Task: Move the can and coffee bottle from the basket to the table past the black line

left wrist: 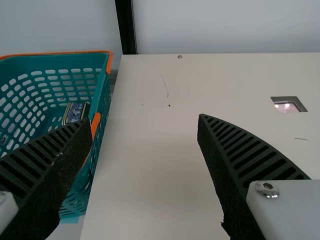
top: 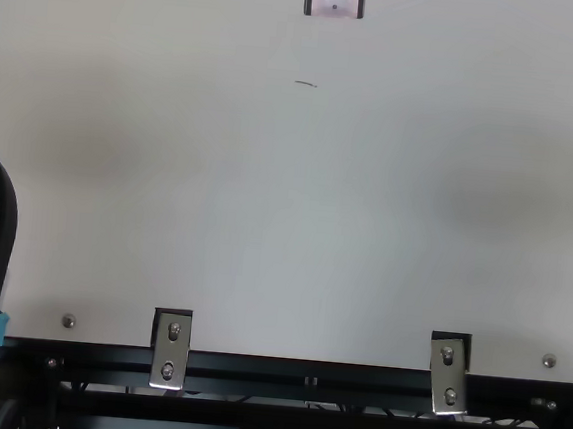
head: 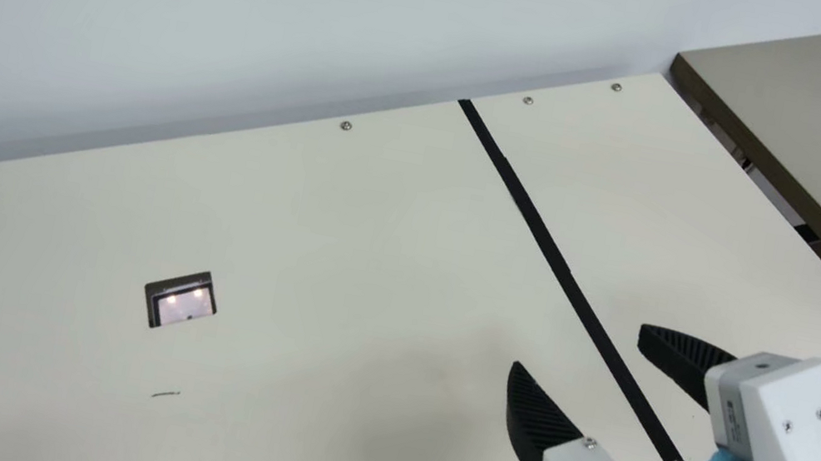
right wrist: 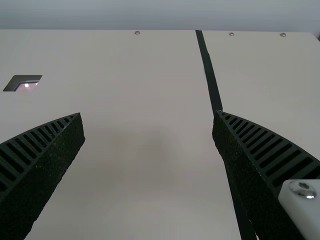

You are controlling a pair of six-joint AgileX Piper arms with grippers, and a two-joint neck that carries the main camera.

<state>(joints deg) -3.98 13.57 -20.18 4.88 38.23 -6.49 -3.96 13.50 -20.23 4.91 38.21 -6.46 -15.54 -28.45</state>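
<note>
While holding right claw (head: 578, 346) wide open, empty, at main view's lower right, poising left claw (left wrist: 145, 120), equally wide and empty, near basket (left wrist: 55, 62), presumably for retrieval.

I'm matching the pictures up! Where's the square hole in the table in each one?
Main view: hole, left of middle.
Top view: hole, top edge.
Left wrist view: hole, upper far right.
Right wrist view: hole, upper far left.
Landmark they all share: two bright lights inside it.
</note>
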